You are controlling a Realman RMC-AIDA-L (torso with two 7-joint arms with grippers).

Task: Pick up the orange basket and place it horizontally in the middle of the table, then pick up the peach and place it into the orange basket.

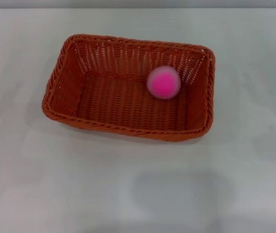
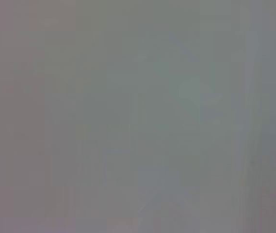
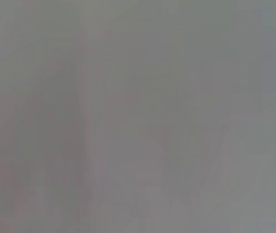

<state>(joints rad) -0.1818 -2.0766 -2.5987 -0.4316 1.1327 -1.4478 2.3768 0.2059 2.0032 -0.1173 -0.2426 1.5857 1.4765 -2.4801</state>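
Tabletop (image 1: 138, 194), a wide plain white smooth surface, lies bare in front of the large rectangular orange-red woven basket (image 1: 128, 127), which sits flat with its long side running across, near rim braided, slatted sides sloping outward, corners rounded. Inside the basket, on its woven floor toward the far right corner and close to the far wall, rests the small round magenta-pink peach (image 1: 163, 82) with a paler fuzzy edge. Neither pincer shows in any view; both wrist views give only a featureless grey, so their state cannot be told.
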